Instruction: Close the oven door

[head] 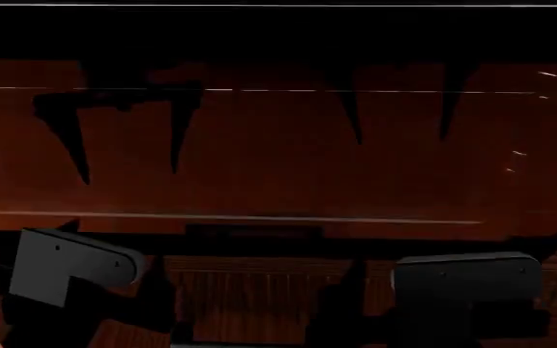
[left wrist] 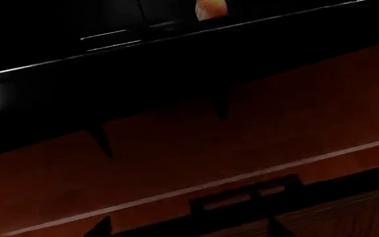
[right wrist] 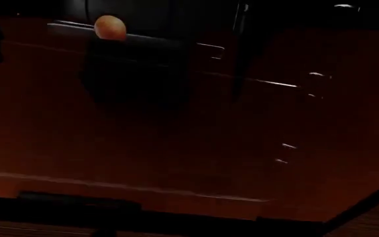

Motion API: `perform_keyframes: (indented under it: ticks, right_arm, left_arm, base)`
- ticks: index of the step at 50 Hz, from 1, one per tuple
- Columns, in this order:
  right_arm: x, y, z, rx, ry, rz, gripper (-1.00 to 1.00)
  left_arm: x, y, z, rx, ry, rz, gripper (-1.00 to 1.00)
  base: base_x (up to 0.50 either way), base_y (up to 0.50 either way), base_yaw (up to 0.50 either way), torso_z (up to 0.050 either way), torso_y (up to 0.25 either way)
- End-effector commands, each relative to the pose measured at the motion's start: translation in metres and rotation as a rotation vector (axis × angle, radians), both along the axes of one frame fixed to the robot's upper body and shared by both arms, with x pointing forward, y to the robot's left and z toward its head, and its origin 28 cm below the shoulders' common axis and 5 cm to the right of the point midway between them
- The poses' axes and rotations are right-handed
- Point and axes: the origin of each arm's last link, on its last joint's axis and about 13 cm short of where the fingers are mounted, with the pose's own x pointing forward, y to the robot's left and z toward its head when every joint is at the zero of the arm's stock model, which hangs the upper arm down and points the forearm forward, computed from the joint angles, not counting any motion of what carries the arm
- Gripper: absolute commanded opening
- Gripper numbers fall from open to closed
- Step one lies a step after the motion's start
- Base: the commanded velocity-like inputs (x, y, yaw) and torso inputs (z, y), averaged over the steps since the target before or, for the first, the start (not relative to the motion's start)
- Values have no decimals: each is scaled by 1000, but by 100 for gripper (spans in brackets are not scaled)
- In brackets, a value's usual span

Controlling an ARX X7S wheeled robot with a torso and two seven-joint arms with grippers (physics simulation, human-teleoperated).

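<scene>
The oven door [head: 259,152] fills most of the head view, a wide panel of dark glossy glass lying open and roughly flat in front of the robot, its pane throwing back a red-brown reflection with thin bright lines across it; a black frame runs along its near edge, and the slim black bar handle [head: 254,231] sits at the middle of that edge; below it a strip of wooden floor [head: 249,297] shows, striped with plank lines. The left gripper [head: 70,272] and the right gripper [head: 467,279] appear low in the head view as grey blocks (their fingers are lost in shadow), both just short of the door's near edge and well apart from each other; whether either one is spread or closed cannot be told, and neither is seen holding anything. In the left wrist view the same glass slopes across the picture with the handle [left wrist: 239,197] near its frame; a small orange rounded object [left wrist: 210,8] shows past the far edge of the door, in the dark oven opening; the right wrist view shows it too, beyond the pane.
</scene>
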Motion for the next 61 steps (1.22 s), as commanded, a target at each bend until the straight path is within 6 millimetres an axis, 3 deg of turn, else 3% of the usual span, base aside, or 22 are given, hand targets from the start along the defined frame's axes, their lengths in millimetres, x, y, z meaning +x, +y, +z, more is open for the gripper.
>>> perform_keyframes:
  ticks: [1, 14, 25, 28, 32, 33, 34, 35, 36, 37, 40, 41, 42, 45, 46, 47, 48, 50, 57, 58, 59, 61]
  right_arm:
    - [25, -7, 22, -30, -41, -12, 100]
    - [56, -19, 24, -20, -20, -31, 100]
    - [83, -28, 37, -40, -15, -44, 100]
    - [91, -31, 42, -46, -20, -50, 100]
    - [104, -34, 44, -47, -20, -48, 100]
    - [108, -35, 46, -46, -21, -49, 100]
    - [111, -35, 47, -47, -21, -51, 100]
    - [113, -36, 48, -48, -22, -51, 100]
    - [115, -36, 49, -50, -22, -54, 100]
    - [119, -37, 51, -50, -21, -62, 100]
    - [126, -39, 56, -67, -20, -76, 100]
    - [128, -41, 57, -63, -19, -82, 100]
    - [129, -42, 57, -70, -18, -85, 100]
    - [135, -49, 61, -76, -10, -107, 100]
    - [137, -50, 61, -81, -9, -109, 100]
    - [138, -51, 61, -78, -6, -112, 100]
    - [141, -54, 58, -83, -3, -116, 100]
    - [143, -56, 56, -78, -2, -112, 100]
    - [147, -58, 55, -73, 0, -119, 100]
    - [147, -57, 55, -74, 1, -118, 100]
    - [147, -57, 55, -78, 0, -120, 100]
    - [147, -57, 57, -77, -2, -121, 100]
  left_arm:
    - [21, -9, 20, -5, -18, 13, 100]
    - [49, -20, 25, 0, 0, 37, 100]
    - [69, -28, 43, -15, 4, 45, 100]
    - [74, -28, 60, -21, 0, 51, 100]
    - [78, -27, 62, -27, -22, 62, 100]
    - [81, -27, 80, -31, -21, 63, 100]
    - [84, -26, 66, -31, -21, 74, 100]
    - [86, -27, 66, -27, -23, 76, 100]
    - [88, -27, 84, -25, -23, 76, 100]
    - [89, -28, 69, -30, -20, 74, 100]
    - [97, -30, 72, -25, -20, 84, 100]
    - [98, -31, 89, -21, -25, 85, 100]
    - [94, -33, 73, -17, -26, 69, 100]
    - [98, -37, 75, -7, -29, 72, 100]
    - [100, -38, 93, -3, -23, 70, 100]
    - [100, -38, 80, -1, -21, 69, 100]
    - [103, -40, 89, 1, -12, 71, 100]
    - [104, -41, 72, 2, -7, 70, 100]
    - [104, -43, 75, -14, -12, 62, 100]
    - [104, -43, 86, -14, -13, 62, 100]
    - [103, -43, 75, -15, -10, 59, 100]
    - [104, -42, 80, -18, -8, 59, 100]
  base:
    - [0, 0, 0, 0, 0]
    - [0, 0, 0, 0, 0]
    - [0, 0, 0, 0, 0]
    - [0, 0, 0, 0, 0]
    - [0, 0, 0, 0, 0]
    - [0, 0, 0, 0, 0]
    - [0, 0, 0, 0, 0]
    - [0, 0, 0, 0, 0]
    - [0, 0, 0, 0, 0]
    - [0, 0, 0, 0, 0]
    - [13, 0, -1, 0, 0]
    - [35, 0, -7, 0, 0]
    - [36, 0, -9, 0, 0]
    - [33, 0, -11, 0, 0]
    - [35, 0, -13, 0, 0]
    - [58, 0, -10, 0, 0]
    - [63, 0, -7, 0, 0]
    - [65, 0, -2, 0, 0]
    - [68, 0, 7, 4, 0]
    - [67, 3, 12, 10, 0]
    - [68, 3, 13, 0, 0]
    - [67, 3, 14, 5, 0]
